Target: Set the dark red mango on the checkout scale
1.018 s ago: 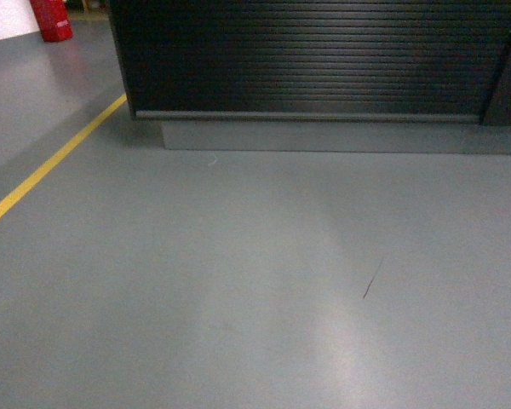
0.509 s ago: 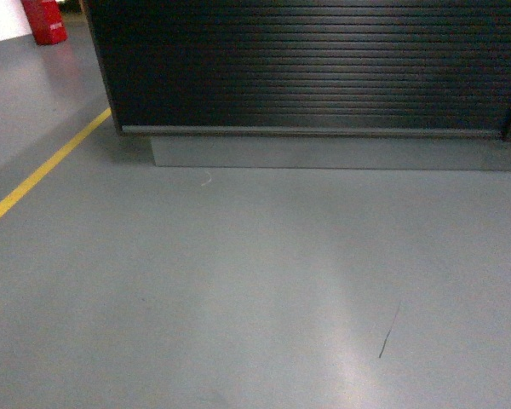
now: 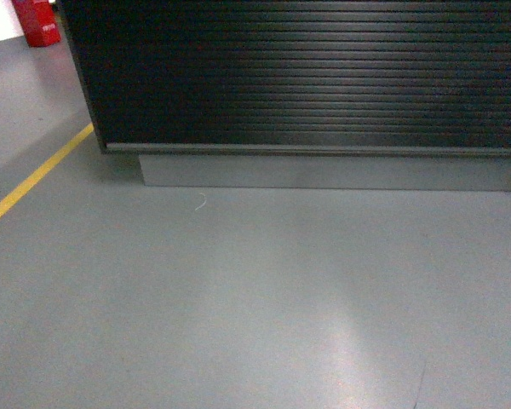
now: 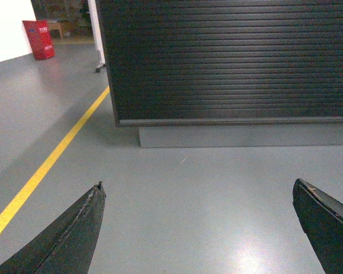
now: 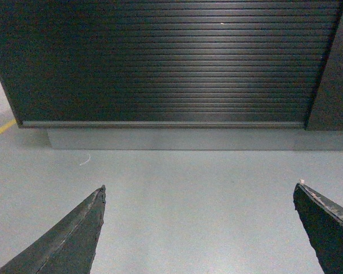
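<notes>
Two things fill our views: the checkout (image 3: 307,77) at twelve o'clock, and bare floor (image 3: 255,298) before it. Our left gripper (image 4: 197,228) and right gripper (image 5: 197,228) are spread wide, empty. We see neither mango nor scale, so we cannot tell which arm is nearer.

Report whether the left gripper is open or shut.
Open. In the left wrist view the left gripper has its two dark fingers spread wide apart, with only bare grey floor between them.
</notes>
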